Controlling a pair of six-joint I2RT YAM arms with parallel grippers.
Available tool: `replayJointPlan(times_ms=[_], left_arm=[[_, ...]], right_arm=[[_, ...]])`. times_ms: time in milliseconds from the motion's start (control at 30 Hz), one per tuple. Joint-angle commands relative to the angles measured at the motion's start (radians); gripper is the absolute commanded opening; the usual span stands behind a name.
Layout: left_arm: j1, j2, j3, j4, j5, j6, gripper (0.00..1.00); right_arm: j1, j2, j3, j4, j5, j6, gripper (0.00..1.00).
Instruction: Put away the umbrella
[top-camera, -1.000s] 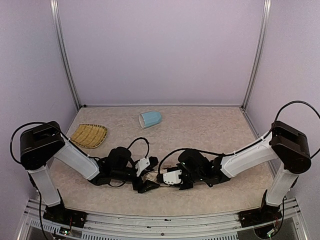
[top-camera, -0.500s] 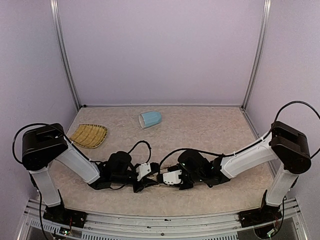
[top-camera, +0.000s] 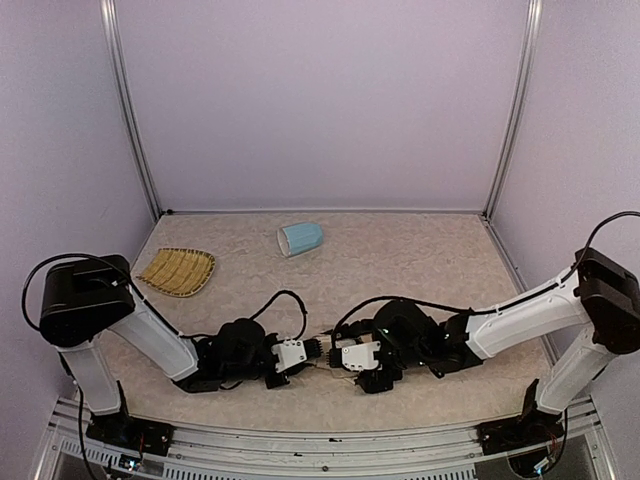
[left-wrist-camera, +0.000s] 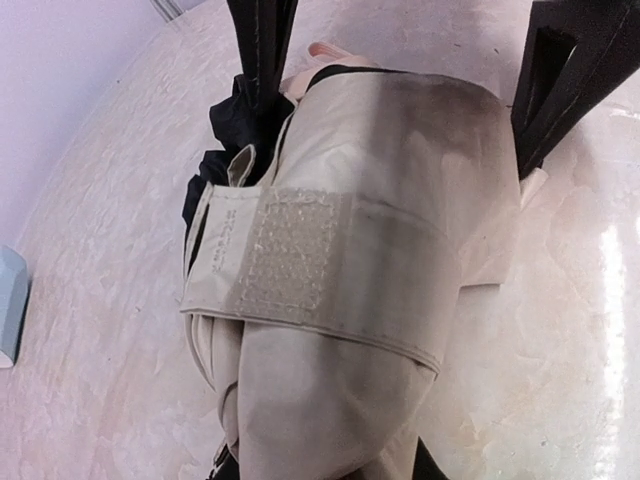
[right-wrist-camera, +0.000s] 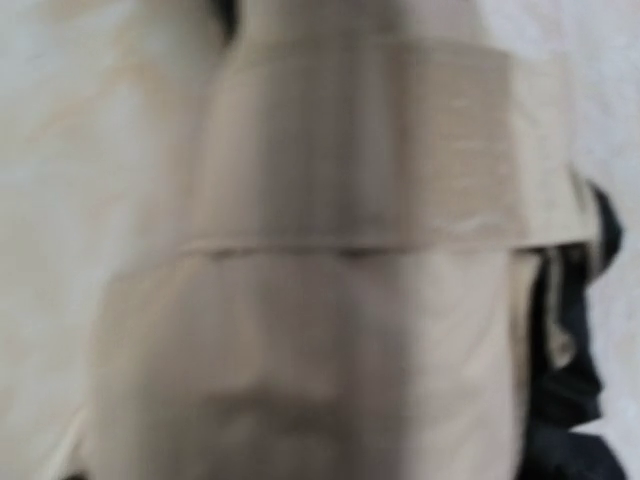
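Observation:
The umbrella (left-wrist-camera: 380, 250) is a folded cream bundle with black lining showing at its far end. Its beige strap (left-wrist-camera: 300, 260), with a rough fastening patch, is wrapped across it. It fills the left wrist view, and my left gripper (top-camera: 308, 352) is shut on its near end; only black finger bits show at that view's bottom edge. My right gripper (top-camera: 338, 355) faces it, open, with its black fingers (left-wrist-camera: 262, 60) standing wide on either side of the far end. The right wrist view is blurred and holds mostly the umbrella (right-wrist-camera: 330, 320) and strap (right-wrist-camera: 350, 150). From above, the umbrella is almost hidden between the grippers.
A light-blue mug (top-camera: 300, 238) lies on its side at the back middle of the marbled table (top-camera: 420, 260). A woven yellow tray (top-camera: 178, 271) sits at the left. Lilac walls and metal posts enclose the space. Both arms lie low near the front edge.
My left gripper went from wide open to shut on the umbrella. My right gripper opened wide. My right gripper moved slightly to the right.

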Motion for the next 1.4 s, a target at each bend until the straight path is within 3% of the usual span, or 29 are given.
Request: replayJointPlan(times_ms=[0, 200, 333, 400, 467, 567, 767, 1100, 1367], left_arm=[[-0.038, 0.058, -0.002, -0.109, -0.094, 0.096, 0.0], [-0.069, 0.044, -0.034, -0.087, -0.046, 0.115, 0.0], [-0.085, 0.039, -0.048, -0.071, -0.03, 0.129, 0.0], [-0.092, 0.04, -0.057, -0.057, -0.022, 0.139, 0.0], [-0.101, 0.038, -0.063, -0.048, -0.025, 0.142, 0.0], [-0.107, 0.033, -0.07, -0.048, -0.019, 0.144, 0.0], [-0.112, 0.028, -0.073, -0.05, -0.008, 0.14, 0.0], [-0.115, 0.025, -0.067, -0.049, -0.003, 0.142, 0.0], [-0.114, 0.017, -0.079, -0.043, -0.016, 0.147, 0.0]], right_arm=[[0.029, -0.08, -0.011, -0.135, -0.009, 0.048, 1.0], [-0.029, -0.31, 0.008, -0.095, -0.057, 0.179, 1.0], [-0.208, -0.408, 0.012, -0.012, -0.32, 0.369, 1.0], [-0.276, -0.394, 0.044, 0.018, -0.379, 0.49, 1.0], [-0.318, -0.34, 0.098, 0.009, -0.409, 0.58, 0.98], [-0.388, -0.192, 0.21, -0.075, -0.495, 0.714, 0.82], [-0.438, 0.145, 0.374, -0.314, -0.675, 0.89, 0.63], [-0.382, 0.423, 0.507, -0.366, -0.773, 0.95, 0.6], [-0.34, 0.528, 0.562, -0.358, -0.939, 0.97, 0.4]])
